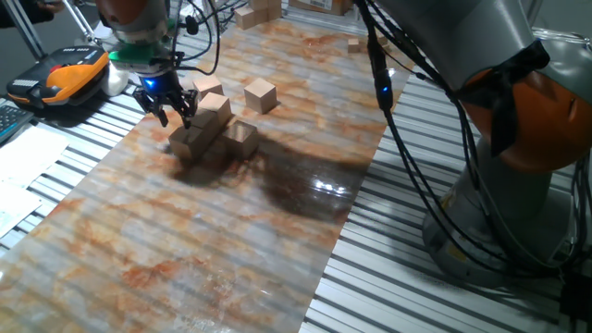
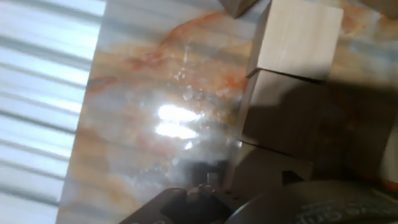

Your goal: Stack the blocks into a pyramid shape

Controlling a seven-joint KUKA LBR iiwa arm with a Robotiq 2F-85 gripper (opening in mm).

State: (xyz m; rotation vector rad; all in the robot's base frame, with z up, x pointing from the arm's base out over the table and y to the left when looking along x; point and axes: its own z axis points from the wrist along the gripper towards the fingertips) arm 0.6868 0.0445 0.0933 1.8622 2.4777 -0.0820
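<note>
Several light-tan wooden blocks sit on the marbled mat (image 1: 213,240). A tight cluster (image 1: 196,137) lies near the mat's left edge, with its blocks flat on the mat in a row and another (image 1: 243,135) block a small gap away from its right side. One block (image 1: 210,90) lies just behind the cluster, and a single block (image 1: 260,94) stands apart to the right. My gripper (image 1: 172,113) hovers just left of the cluster, open and empty. In the hand view, a row of three blocks (image 2: 286,112) runs along the right side. The fingertips show at the bottom there.
An orange and black device (image 1: 65,76) and papers (image 1: 23,176) lie off the mat to the left. Smaller wooden pieces (image 1: 259,11) are heaped at the far end. The arm's base (image 1: 518,148) and its cables (image 1: 407,139) stand on the right.
</note>
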